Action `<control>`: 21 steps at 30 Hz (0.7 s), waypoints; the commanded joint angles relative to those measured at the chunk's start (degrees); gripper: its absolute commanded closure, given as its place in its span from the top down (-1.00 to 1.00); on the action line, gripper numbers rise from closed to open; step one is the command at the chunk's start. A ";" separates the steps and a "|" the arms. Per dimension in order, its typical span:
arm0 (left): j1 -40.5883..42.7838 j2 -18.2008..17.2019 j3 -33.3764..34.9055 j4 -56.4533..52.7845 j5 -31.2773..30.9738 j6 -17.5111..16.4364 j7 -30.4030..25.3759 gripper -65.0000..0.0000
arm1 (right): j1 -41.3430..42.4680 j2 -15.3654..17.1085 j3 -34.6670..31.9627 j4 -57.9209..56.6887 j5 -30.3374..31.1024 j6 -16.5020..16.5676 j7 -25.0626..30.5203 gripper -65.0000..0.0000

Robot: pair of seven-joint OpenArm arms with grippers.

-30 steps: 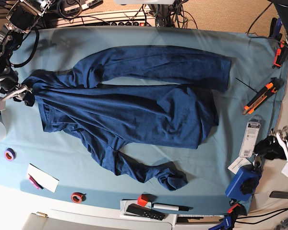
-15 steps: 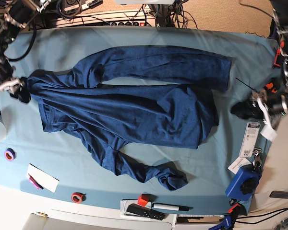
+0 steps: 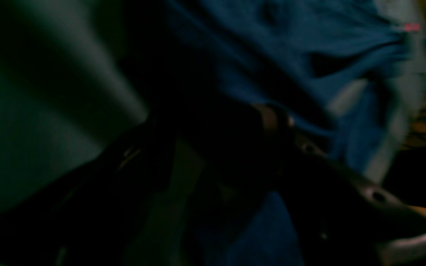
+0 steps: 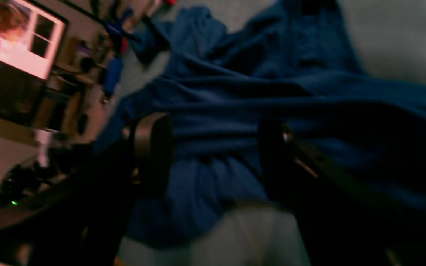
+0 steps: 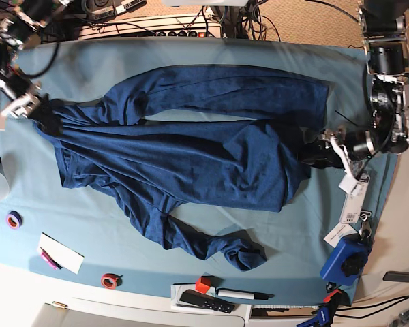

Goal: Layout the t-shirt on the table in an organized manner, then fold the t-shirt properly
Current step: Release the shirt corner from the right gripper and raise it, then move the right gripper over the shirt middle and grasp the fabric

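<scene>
The t-shirt (image 5: 191,160) lies spread but wrinkled across the middle of the surface (image 5: 347,75), which is covered with a light teal cloth. One long sleeve goes along the far side toward the right of the base view. The other sleeve runs down toward the near edge and ends in a small bunch.

The right end effector (image 5: 37,112) is at the left edge of the garment in the base view. In the right wrist view its two dark fingers (image 4: 150,147) stand wide apart, with a gathered fold of blue fabric between them. They are not pressed together on the cloth.

The left end effector (image 5: 320,151) is at the opposite edge of the t-shirt, just beside the hem. The left wrist view is dark and blurred, but the fingers (image 3: 272,118) seem spread, with blue fabric in front of them. I cannot tell if they touch it.

Near the left arm lie white tags (image 5: 354,197) and a blue tool (image 5: 345,259). Along the near edge there are a red tape roll (image 5: 110,280), a purple tape roll (image 5: 13,219) and a white card (image 5: 60,252).
</scene>
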 commanded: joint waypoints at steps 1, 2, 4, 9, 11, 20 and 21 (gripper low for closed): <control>-1.27 -0.61 -0.48 0.90 -1.18 -0.52 -1.60 -0.06 | 1.42 0.15 -1.44 0.92 1.93 0.25 0.75 0.10; -1.29 -0.44 -0.48 0.90 -1.29 -0.52 -1.57 -0.06 | 2.25 -0.85 -3.63 0.92 1.93 0.25 0.75 0.10; -1.31 -0.46 -0.48 0.90 -1.27 -0.52 -1.64 -0.06 | 4.00 -2.86 -9.73 0.92 1.93 0.25 0.75 0.10; -3.63 -2.34 -0.50 0.90 -1.22 -0.52 -1.60 -0.06 | 10.49 -8.52 -27.15 0.92 0.68 0.25 0.75 0.10; -5.70 -4.35 -0.52 0.90 -1.25 -0.52 -1.62 -0.06 | 13.49 -11.89 -33.16 0.92 -8.63 0.25 1.90 0.10; -10.49 -9.46 -0.50 0.90 -1.27 -0.52 -1.44 -0.06 | 22.21 -22.77 -59.01 0.70 -58.86 -0.11 28.37 0.10; -10.27 -9.38 -0.48 0.90 -1.36 -0.52 -1.18 -0.06 | 22.62 -23.28 -61.44 0.68 -62.84 -2.51 30.29 0.10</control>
